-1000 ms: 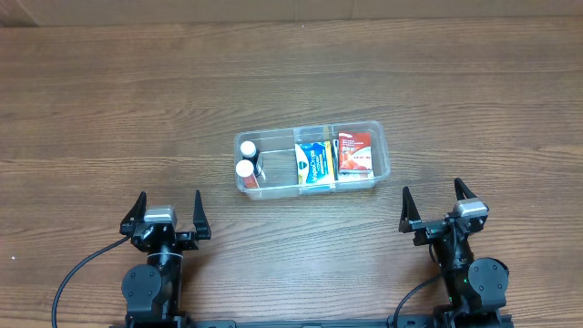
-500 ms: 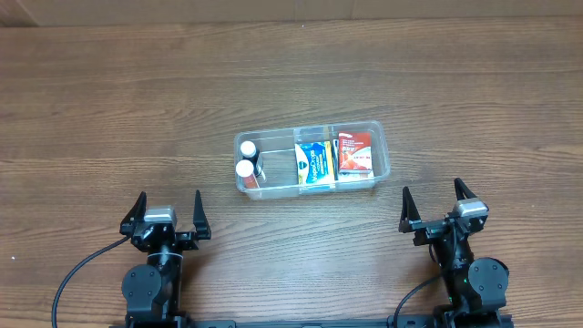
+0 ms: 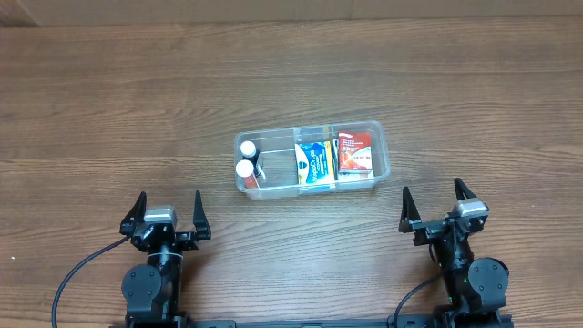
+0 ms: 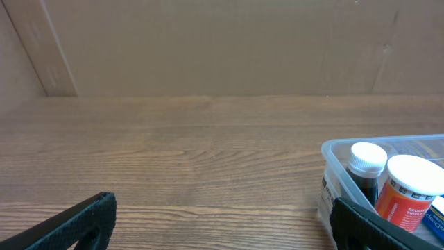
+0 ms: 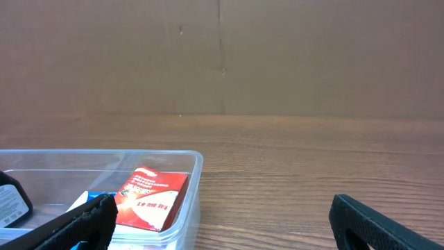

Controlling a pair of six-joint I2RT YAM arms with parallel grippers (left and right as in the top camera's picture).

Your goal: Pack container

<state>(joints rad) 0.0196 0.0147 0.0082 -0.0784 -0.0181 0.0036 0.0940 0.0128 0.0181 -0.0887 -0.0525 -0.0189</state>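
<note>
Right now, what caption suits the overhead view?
Tub holding two bottles, a blue packet and a red box; left arm and right arm nearby.

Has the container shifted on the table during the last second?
No. In the overhead view the container sits at the same distance from the far edge of the table and on the same wood grain as before.

The left arm (image 3: 153,273) and right arm (image 3: 472,271) sit folded, jaws spread wide.

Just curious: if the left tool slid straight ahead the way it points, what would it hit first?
Probably nothing: the left tool faces bare table, and the container seems to sit just right of its path.
</note>
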